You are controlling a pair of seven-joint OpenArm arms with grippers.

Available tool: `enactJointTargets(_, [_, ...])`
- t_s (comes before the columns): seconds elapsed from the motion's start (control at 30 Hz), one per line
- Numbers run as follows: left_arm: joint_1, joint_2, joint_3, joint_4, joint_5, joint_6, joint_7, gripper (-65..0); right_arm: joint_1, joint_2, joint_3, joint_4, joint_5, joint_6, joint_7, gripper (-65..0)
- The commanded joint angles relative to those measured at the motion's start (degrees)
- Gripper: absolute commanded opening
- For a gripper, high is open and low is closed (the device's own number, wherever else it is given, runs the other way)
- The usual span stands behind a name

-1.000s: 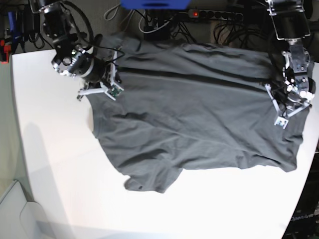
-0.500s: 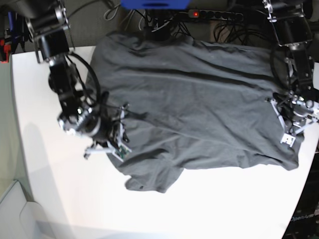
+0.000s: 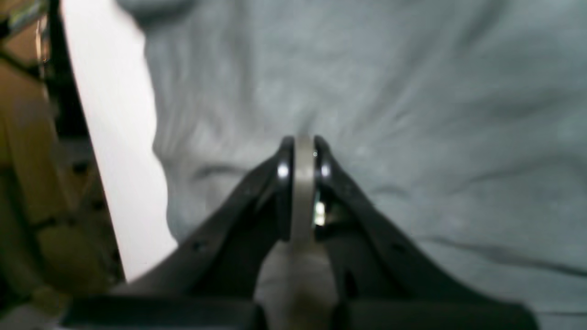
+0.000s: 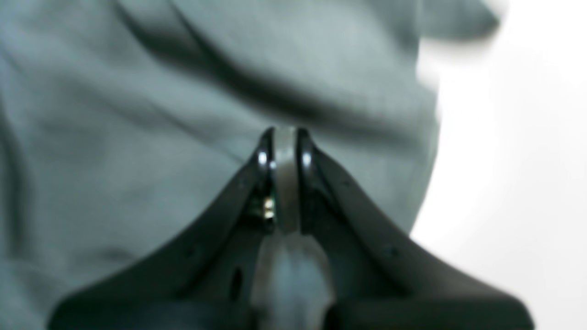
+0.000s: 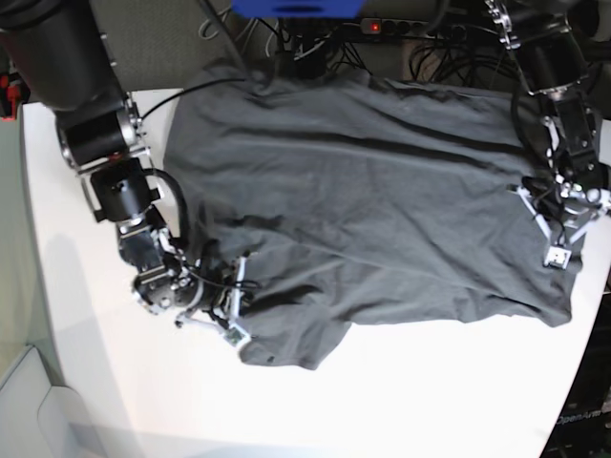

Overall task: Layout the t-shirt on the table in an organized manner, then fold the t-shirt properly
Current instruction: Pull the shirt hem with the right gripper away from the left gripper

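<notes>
The dark grey t-shirt lies spread and wrinkled across the back half of the white table. On the left side of the base view, my right gripper is shut on the t-shirt's edge near the front left, where the cloth bunches. In the right wrist view the right gripper pinches the t-shirt, with bare table to its right. My left gripper is shut on the t-shirt's right edge. The left wrist view shows folds of the t-shirt running into the shut left gripper.
A power strip with a red light, cables and a blue object sit behind the table's far edge. The table's right edge runs close to my left gripper. Brown clutter lies beyond the table edge.
My right gripper has travelled from the back left toward the front, dragging the t-shirt's left edge with it. My left gripper has shifted a little toward the front with the right edge.
</notes>
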Motion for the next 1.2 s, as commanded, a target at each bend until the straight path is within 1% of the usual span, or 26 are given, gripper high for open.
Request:
enactJointTargets(0.0, [-1.2,-0.5,-0.1,0.8,-0.4,0.2,-1.1,-64.7,3.2,-1.0,0.1,-1.4,0.1,-0.1,1.4,-65.0])
enactJointTargets(0.07, [-1.1,-0.5,-0.1,1.0,-0.4,0.2,-1.1,-64.7,4.0,-1.0,0.1,-5.5,0.1,-0.1,3.9,-65.0])
enactJointTargets(0.13, [-1.1,-0.5,-0.1,0.8,-0.4,0.2,-1.1,-64.7,4.2,-0.8,0.2,-7.5,0.1,-0.2,5.2,-65.0])
enactJointTargets(0.23, [-1.0,-0.5,-0.8,0.7,-0.4,0.2,-1.2,-64.7,3.9,1.0,0.6,-7.7,0.0,-0.8,5.2,-65.0])
enactJointTargets(0.33, [-1.0,-0.3,-0.5,-1.9,-0.4,0.2,-1.7,-64.7,3.9,2.5,0.4,-7.7,0.0,-4.8,5.2,-65.0])
enactJointTargets(0.4, [-1.0,0.4,-0.7,-5.1,-0.4,0.2,-1.8,-64.7,4.0,3.5,0.5,-7.7,0.0,-6.4,5.2,-65.0])
enactJointTargets(0.43, [-1.1,0.5,-0.8,-6.6,-0.4,0.2,-2.0,-64.7,4.1,3.9,0.5,-7.7,0.0,-6.6,5.2,-65.0])
enactJointTargets(0.57, [-0.7,0.8,-0.8,-11.4,-0.4,0.2,-6.5,-64.7,4.2,5.7,0.5,-7.7,0.0,-6.7,5.2,-65.0])
enactJointTargets(0.67, [0.5,0.8,-0.8,-12.4,-0.4,0.2,-7.8,-64.7,4.2,6.8,0.5,-7.7,0.0,-6.8,5.2,-65.0])
enactJointTargets(0.73, [0.6,0.8,-0.8,-12.1,-0.4,0.2,-7.7,-64.7,4.2,7.1,0.5,-7.7,0.1,-8.1,5.2,-65.0])
enactJointTargets(0.8, [0.6,0.8,-0.8,-12.0,-0.4,0.1,-7.3,-64.7,4.2,7.8,0.6,-7.7,0.1,-10.5,5.2,-65.0])
enactJointTargets(0.9, [0.7,0.7,-0.8,-12.0,-0.4,-0.1,-7.2,-64.7,4.1,8.1,0.6,-7.7,0.1,-12.7,5.2,-65.0])
enactJointTargets(1.03, [1.9,0.7,-0.8,-10.2,-0.4,-0.4,-7.1,-64.7,4.2,9.0,1.0,-7.5,0.4,-12.8,5.2,-65.0])
enactJointTargets(1.17, [2.5,0.8,-0.8,-3.9,-0.5,-0.2,-7.1,-64.7,5.1,9.2,5.2,-7.2,0.4,-12.5,5.2,-65.0])
